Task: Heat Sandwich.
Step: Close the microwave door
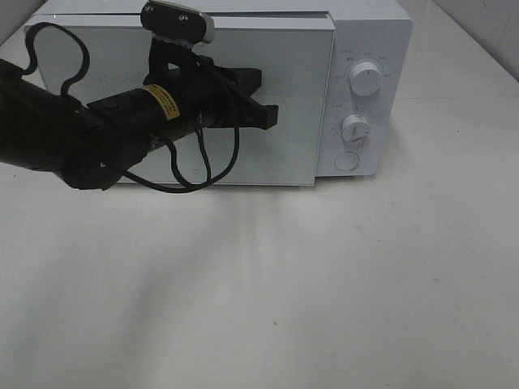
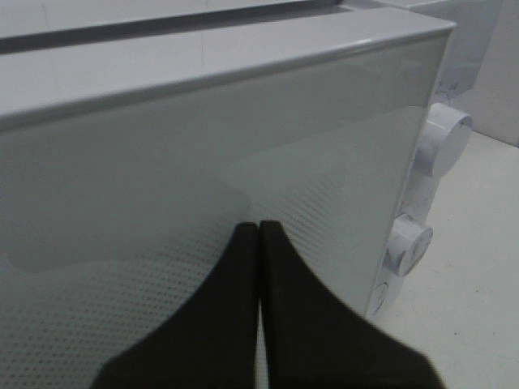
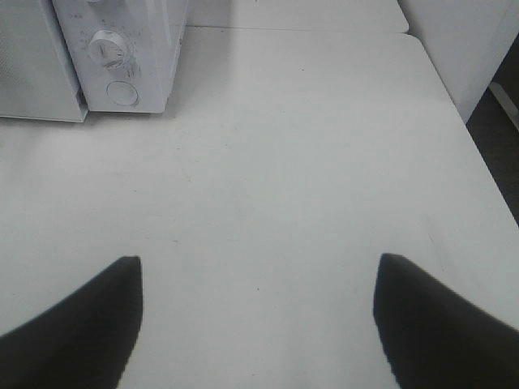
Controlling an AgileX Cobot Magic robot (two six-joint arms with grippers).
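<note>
Left gripper (image 1: 272, 115): clenched, jaws pressed together and grasping nothing. Its tips sit at the front of the microwave door (image 1: 268, 49).
Why there: I judge that I use the closed tips as a blunt pusher, to press the door home rather than to grasp it. I cannot tell if they truly touch the glass.
Right gripper (image 3: 259, 261): released, jaws spread wide and empty, hanging over bare bench (image 3: 308, 162), well apart from the microwave (image 1: 375, 36). It looks parked out of the way.
Door: shut or nearly so, with a dark seam along its top edge.
Microwave contents: hidden behind the dotted glass.
Sandwich: visible in no view. It is probably inside, though I cannot confirm it.
Dials (image 1: 363, 79): untouched beside the door. Setting them is likely next.
</note>
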